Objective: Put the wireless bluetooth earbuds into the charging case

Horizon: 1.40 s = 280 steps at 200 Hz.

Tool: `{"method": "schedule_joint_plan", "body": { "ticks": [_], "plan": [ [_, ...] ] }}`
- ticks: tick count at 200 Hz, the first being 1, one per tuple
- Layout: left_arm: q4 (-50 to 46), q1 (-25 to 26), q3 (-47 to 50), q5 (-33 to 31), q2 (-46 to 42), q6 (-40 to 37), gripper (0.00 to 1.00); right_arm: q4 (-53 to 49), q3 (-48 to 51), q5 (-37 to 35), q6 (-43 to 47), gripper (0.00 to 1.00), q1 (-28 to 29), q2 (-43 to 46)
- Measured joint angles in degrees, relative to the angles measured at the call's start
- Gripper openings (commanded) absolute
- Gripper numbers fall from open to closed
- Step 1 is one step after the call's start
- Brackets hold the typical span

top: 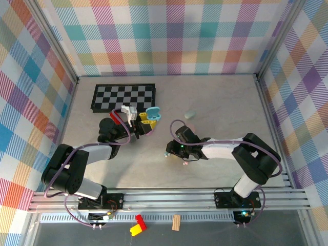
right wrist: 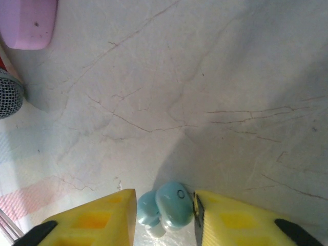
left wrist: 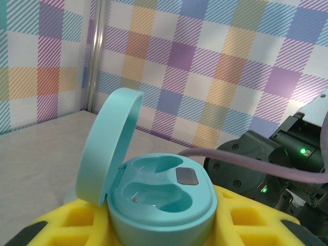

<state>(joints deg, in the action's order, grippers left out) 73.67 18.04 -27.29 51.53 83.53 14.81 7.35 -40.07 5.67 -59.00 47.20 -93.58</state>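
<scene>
Because the right pincer [right wrist: 165, 207] is closing on the mint earbud [right wrist: 174, 204] at its very fingertips, apart from the open charging case [left wrist: 164, 197] clamped in the left pincer [left wrist: 156, 225], the earbud could twist or slip free and miss the case's sockets.

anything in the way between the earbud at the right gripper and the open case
Nothing visible. The mint earbud sits on the table between the right gripper's open fingertips; bare table lies between it and the charging case held by the left gripper, lid open, both wells empty.
</scene>
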Motion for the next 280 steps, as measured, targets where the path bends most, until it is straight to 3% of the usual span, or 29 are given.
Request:
{"method": "schedule_joint_plan", "body": {
  "ticks": [56, 149, 223, 265, 280],
  "plan": [
    [0.0, 0.0, 0.0, 0.0, 0.0, 0.44, 0.3, 0.57, 0.0, 1.49, 1.68, 0.34, -0.37, -0.63],
    [0.02, 0.0, -0.74, 0.44, 0.42, 0.63, 0.29, 4.5, 1.14, 4.33, 2.93, 0.24, -0.37, -1.62],
    [0.02, 0.0, -0.74, 0.44, 0.42, 0.63, 0.3, 7.04, 1.84, 5.6, 2.93, 0.25, -0.37, -2.47],
    [0.02, 0.0, -0.74, 0.44, 0.42, 0.63, 0.3, 4.07, -0.2, 5.92, 2.99, 0.28, -0.37, -3.19],
    [0.02, 0.0, -0.74, 0.44, 0.42, 0.63, 0.3, 2.84, -0.92, 5.92, 3.41, 0.25, -0.39, -3.41]
  ]
}}
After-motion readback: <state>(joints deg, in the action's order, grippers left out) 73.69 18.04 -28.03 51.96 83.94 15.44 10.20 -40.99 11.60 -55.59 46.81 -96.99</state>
